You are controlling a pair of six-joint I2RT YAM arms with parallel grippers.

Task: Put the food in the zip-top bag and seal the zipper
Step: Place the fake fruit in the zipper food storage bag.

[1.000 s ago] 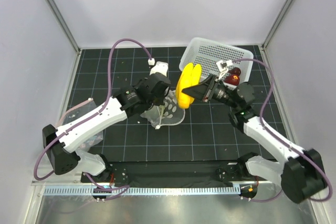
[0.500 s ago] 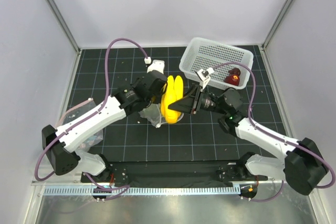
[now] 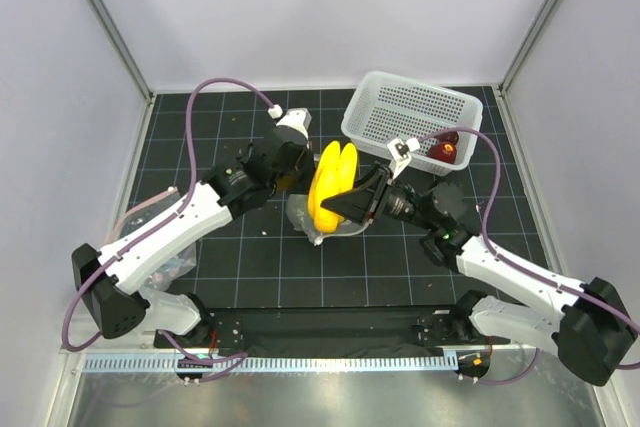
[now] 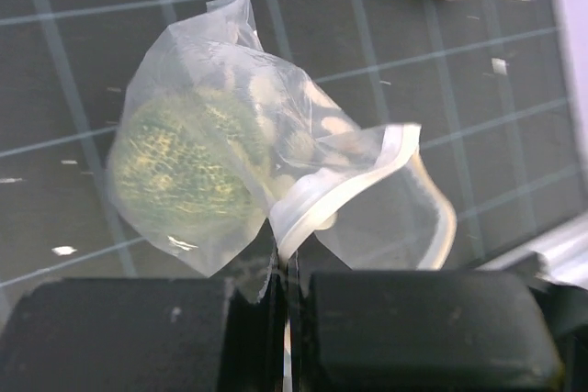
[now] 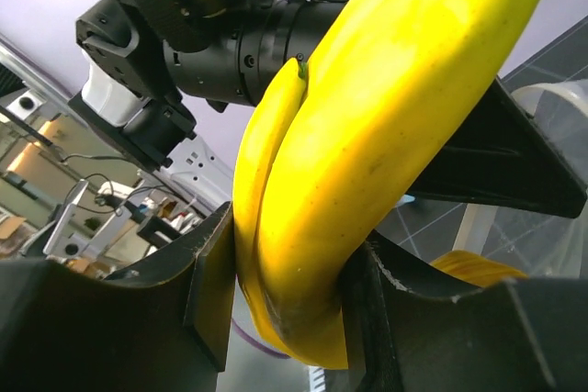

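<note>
My left gripper (image 3: 297, 190) is shut on the mouth edge of the clear zip-top bag (image 3: 318, 224). In the left wrist view the gripper (image 4: 289, 274) pinches the pale zipper (image 4: 342, 192), and the bag (image 4: 230, 89) hangs open with the grey-green melon (image 4: 179, 172) inside. My right gripper (image 3: 352, 205) is shut on the yellow banana (image 3: 330, 185) and holds it upright right at the bag's mouth. In the right wrist view the banana (image 5: 367, 153) fills the space between the jaws of the gripper (image 5: 294, 309). Dark-red fruits (image 3: 445, 147) lie in the basket.
The white perforated basket (image 3: 400, 107) stands at the back right. A crumpled clear plastic piece (image 3: 172, 259) lies under my left arm at the left. Grey walls enclose the black gridded mat (image 3: 240, 257) on three sides.
My right gripper has moved the banana slightly left and toward the front, at the bag's mouth. My left gripper has shifted slightly to the right, still holding the bag.
</note>
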